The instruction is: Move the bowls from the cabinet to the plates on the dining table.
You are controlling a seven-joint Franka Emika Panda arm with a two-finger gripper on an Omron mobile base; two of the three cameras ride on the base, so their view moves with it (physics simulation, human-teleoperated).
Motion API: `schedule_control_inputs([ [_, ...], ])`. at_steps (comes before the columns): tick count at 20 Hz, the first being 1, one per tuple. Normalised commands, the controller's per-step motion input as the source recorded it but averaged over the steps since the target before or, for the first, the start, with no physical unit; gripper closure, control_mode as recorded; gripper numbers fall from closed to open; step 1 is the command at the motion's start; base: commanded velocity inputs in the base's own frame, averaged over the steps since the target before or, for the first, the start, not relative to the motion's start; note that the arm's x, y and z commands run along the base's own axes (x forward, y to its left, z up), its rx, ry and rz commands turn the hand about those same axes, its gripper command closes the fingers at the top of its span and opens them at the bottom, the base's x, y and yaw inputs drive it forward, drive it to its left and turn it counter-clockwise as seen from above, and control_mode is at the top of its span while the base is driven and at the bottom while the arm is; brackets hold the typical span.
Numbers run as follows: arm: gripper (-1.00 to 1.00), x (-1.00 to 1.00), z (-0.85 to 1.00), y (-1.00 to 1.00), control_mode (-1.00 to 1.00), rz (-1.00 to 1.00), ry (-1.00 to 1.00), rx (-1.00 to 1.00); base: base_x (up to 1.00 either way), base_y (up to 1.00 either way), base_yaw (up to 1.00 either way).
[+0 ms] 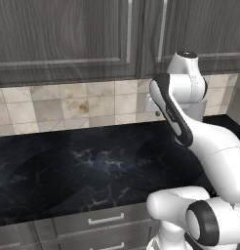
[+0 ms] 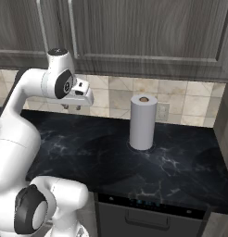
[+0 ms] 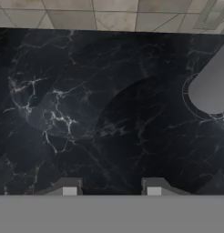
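The cabinet hangs above the counter with its grey panelled doors shut, so the bowls are hidden. The plates and the dining table are out of view. My gripper hovers above the black marble counter, a short way below the cabinet's lower edge, pointing down. In the hand view the gripper shows two fingertips standing apart with nothing between them, only bare counter beneath. In the left base view my own arm covers most of the hand.
A white paper towel roll stands upright on the counter to the gripper's right, also seen as the paper towel roll. Beige tiles back the counter. Pale bar handles run down the doors. Low drawers sit under the counter.
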Motion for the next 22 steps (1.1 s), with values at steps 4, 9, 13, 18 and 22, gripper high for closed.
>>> schedule_control_inputs([
  [4, -1.0, -0.03, 0.0, 0.02, -1.0, 0.0, -0.02, 0.0, 0.0, 0.0, 0.0],
  [9, -1.0, -0.11, 0.27, 0.01, -1.0, 0.01, -0.06, -0.02, 0.0, 0.0, 0.0],
  [13, -1.0, -0.16, 0.34, 0.03, -1.0, 0.01, -0.06, -0.02, 0.0, 0.0, 0.0],
  [18, -1.0, -0.16, 0.34, 0.03, -1.0, 0.02, -0.09, 0.0, 0.0, 0.0, 0.0],
  [22, -1.0, -0.07, 0.37, 0.0, -1.0, 0.04, -0.12, 0.0, 0.0, 0.0, 0.0],
])
